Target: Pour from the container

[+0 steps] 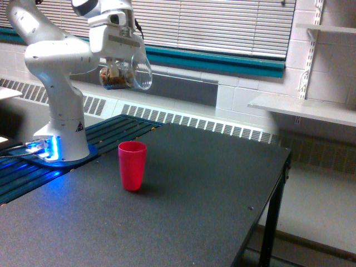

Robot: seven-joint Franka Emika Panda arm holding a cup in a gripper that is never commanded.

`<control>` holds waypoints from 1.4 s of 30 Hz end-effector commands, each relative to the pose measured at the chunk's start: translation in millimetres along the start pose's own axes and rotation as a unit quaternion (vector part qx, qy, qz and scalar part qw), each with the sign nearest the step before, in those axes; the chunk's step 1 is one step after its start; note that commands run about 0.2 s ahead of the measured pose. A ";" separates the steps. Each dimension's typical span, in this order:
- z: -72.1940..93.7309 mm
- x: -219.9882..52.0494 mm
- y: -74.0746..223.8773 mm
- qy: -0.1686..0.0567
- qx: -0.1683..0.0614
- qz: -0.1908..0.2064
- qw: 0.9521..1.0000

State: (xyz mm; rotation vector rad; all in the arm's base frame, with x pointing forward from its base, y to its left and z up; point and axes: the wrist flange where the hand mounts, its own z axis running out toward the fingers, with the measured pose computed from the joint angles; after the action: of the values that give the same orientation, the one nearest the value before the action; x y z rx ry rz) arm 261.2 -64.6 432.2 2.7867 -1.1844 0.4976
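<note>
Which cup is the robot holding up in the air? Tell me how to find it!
Start at the big white robot arm on the exterior view's left, standing on a glowing blue base. Follow it up to its gripper, high above the black table. The clear cup hangs there tipped on its side with brown bits inside, unlike the red cup, which stands upright on the table.

A room with a white block wall and closed blinds.
White horizontal window blinds (222, 25) hang above a teal band (222, 60). A long white radiator grille (194, 122) runs behind the black rectangular table (211, 189). White wall shelves (306, 108) stand at the exterior view's right; the floor (317, 206) is pale.
</note>
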 end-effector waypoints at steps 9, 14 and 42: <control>15.2 -13.9 7.4 -0.028 -0.029 0.012 0.999; 14.6 -15.3 10.4 -0.032 -0.034 0.016 0.999; 29.8 -23.5 16.0 -0.063 -0.063 0.016 0.996</control>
State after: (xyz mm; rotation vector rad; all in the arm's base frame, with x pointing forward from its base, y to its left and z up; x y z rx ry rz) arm 245.4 -72.9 414.0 2.7426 -1.2276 0.3081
